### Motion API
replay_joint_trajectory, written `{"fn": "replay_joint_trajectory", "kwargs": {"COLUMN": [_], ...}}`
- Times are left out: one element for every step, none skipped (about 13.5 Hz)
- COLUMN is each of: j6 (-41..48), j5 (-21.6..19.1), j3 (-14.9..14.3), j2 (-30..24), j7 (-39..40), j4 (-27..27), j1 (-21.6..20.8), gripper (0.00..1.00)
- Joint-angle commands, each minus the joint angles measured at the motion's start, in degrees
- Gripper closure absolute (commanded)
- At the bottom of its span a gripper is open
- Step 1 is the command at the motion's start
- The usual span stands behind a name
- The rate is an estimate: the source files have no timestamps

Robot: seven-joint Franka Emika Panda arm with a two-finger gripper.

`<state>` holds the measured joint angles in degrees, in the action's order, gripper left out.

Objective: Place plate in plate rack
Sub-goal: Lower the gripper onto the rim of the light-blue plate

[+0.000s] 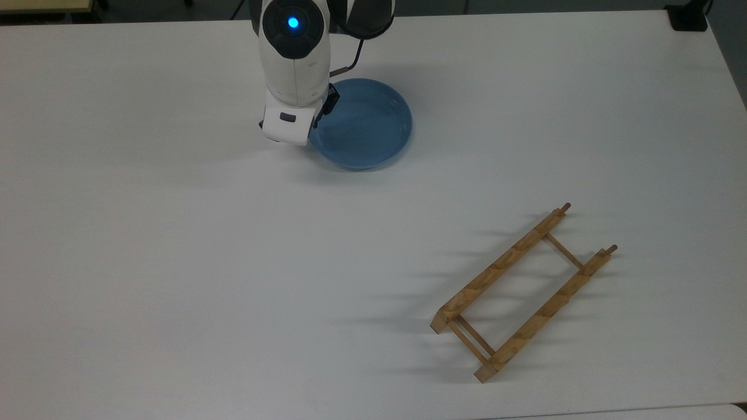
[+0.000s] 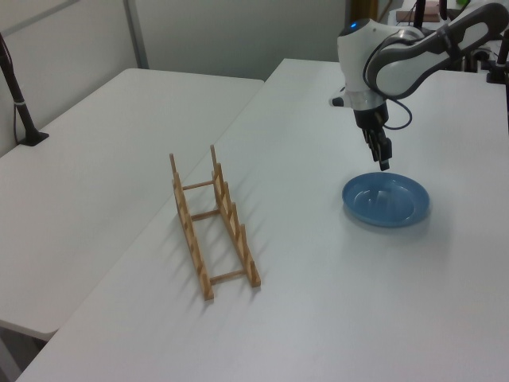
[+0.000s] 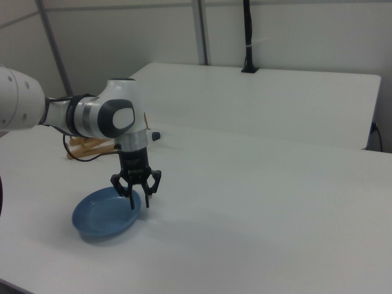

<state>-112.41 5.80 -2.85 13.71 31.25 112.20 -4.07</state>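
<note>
Pincer hanging over the plate's rim, rack well apart

The pincer (image 3: 139, 201) points down with its fingers about half open and nothing between them, one finger over the plate (image 3: 104, 214) and the other outside its rim, at the edge on the right view's right. The light-blue plate (image 1: 365, 125) lies flat on the white surface (image 1: 175, 245), partly covered by the white arm (image 1: 293, 64) in the top view. The wooden plate rack (image 1: 522, 291) stands empty toward the top view's lower right, far from the plate (image 2: 386, 199)
</note>
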Motion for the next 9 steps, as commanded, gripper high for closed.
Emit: {"fn": "replay_joint_trajectory", "kwargs": {"j6": [-1.76, -2.46, -2.90, -3.25, -3.26, -3.26, -3.17, -2.47, -2.47], "j5": [1.23, 1.40, 1.40, 1.41, 1.49, 1.49, 1.49, 1.49, 1.49], "j3": [0.47, 0.73, 0.74, 0.82, 0.82, 0.82, 0.82, 0.82, 0.82], "j2": [1.67, 2.19, 2.46, 2.64, 2.64, 2.64, 2.46, 2.46, 2.11], "j7": [-2.34, -2.69, -3.21, -3.83, -4.09, -4.36, -4.45, -4.53, -5.23], "j4": [0.13, 0.12, 0.12, 0.12, 0.04, -0.05, -0.40, -1.62, -1.89], "j1": [-0.77, -0.77, -0.77, -0.77, -0.77, -0.77, -0.77, -0.68, -0.59], "gripper": [0.66, 0.66, 0.66, 0.66, 0.78, 0.91, 1.00, 1.00, 1.00]}}
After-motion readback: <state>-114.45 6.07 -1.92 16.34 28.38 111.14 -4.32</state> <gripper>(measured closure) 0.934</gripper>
